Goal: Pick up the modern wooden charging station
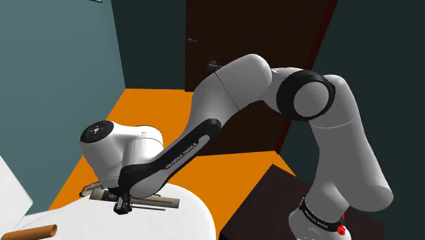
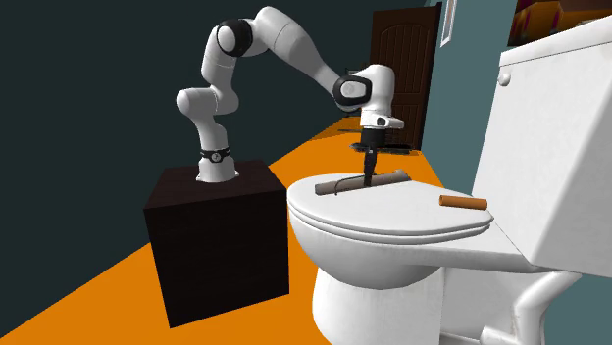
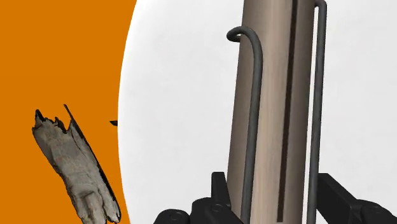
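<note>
The charging station (image 3: 273, 95) lies on the toilet lid (image 2: 392, 211) under your hand (image 3: 273, 181); you cannot tell whether it grips, and lifting remains.

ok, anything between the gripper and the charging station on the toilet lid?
Nothing visible does. The gripper is down at the charging station, with its open fingers on either side of the bar on the toilet lid. The station's own grey wire runs between them. The brown cylinder lies apart.

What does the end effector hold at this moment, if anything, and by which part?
It cannot be told. The end effector sits astride the charging station, across its width, which lies on the toilet lid.
</note>
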